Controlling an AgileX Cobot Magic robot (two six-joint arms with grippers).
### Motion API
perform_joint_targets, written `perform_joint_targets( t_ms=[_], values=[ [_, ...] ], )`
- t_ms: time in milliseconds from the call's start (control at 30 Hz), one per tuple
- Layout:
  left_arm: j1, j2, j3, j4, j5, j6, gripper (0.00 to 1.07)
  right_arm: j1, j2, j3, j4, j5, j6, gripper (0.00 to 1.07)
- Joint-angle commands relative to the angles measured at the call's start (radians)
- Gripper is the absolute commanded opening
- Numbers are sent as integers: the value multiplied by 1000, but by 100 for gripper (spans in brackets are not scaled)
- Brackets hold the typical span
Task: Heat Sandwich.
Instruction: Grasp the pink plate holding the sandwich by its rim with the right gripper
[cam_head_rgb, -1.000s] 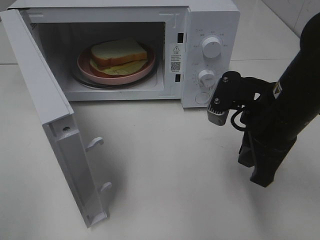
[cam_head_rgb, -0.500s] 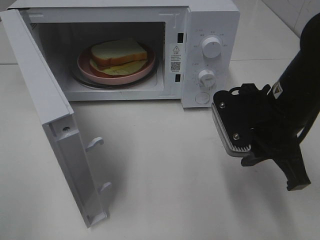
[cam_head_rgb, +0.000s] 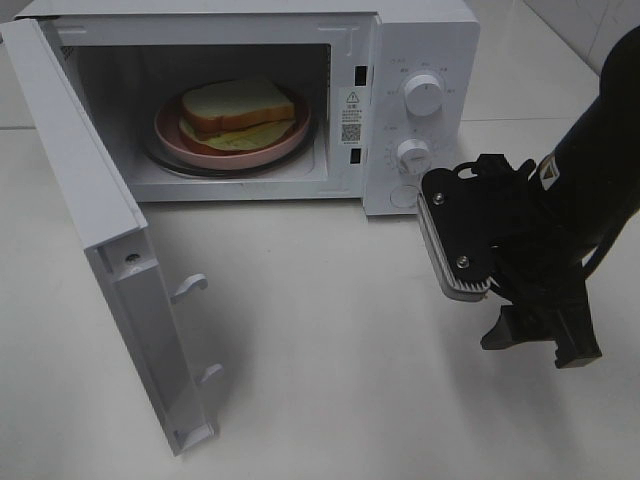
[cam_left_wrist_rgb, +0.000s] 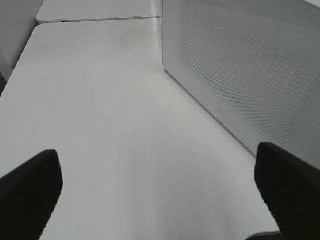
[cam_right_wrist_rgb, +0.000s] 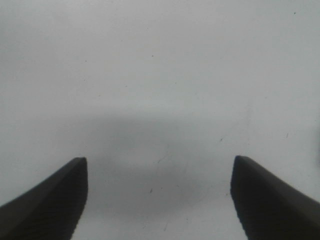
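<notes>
The sandwich (cam_head_rgb: 238, 105), pale bread with a brown crust and yellow-green filling, lies on a round pink plate (cam_head_rgb: 290, 143) inside the open white microwave (cam_head_rgb: 420, 40). My right gripper (cam_head_rgb: 540, 345) hangs open and empty over the bare table, right of the microwave's front and below its knobs. In the right wrist view the right gripper (cam_right_wrist_rgb: 159, 160) has its fingers wide apart over white tabletop. My left gripper (cam_left_wrist_rgb: 160, 187) is open and empty beside the microwave's perforated wall (cam_left_wrist_rgb: 250, 65). It is out of the exterior view.
The microwave door (cam_head_rgb: 110, 250) stands swung open at the left, reaching toward the table's front. Two knobs (cam_head_rgb: 423, 95) and a button sit on the control panel. The white table (cam_head_rgb: 330, 360) spreads in front of the microwave.
The right arm's wrist has turned, so its flat grey-edged plate now faces the camera. The gripper has swung right and lower, then slightly back up. The sandwich, plate and door have not moved.
</notes>
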Motion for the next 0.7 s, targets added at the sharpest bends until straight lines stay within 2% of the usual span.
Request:
perform_joint_targets(
  t_ms=[33, 367, 700],
  values=[
    [1, -23, 4, -7, -7, -5, 103, -1, -13, -2, -9, -10, 53, 87],
    [1, -23, 4, -7, -7, -5, 103, 2, -13, -13, -51, -50, 94, 85],
    [1, -23, 4, -7, -7, -5, 103, 22, -9, -110, -69, -54, 90, 84]
  ],
)
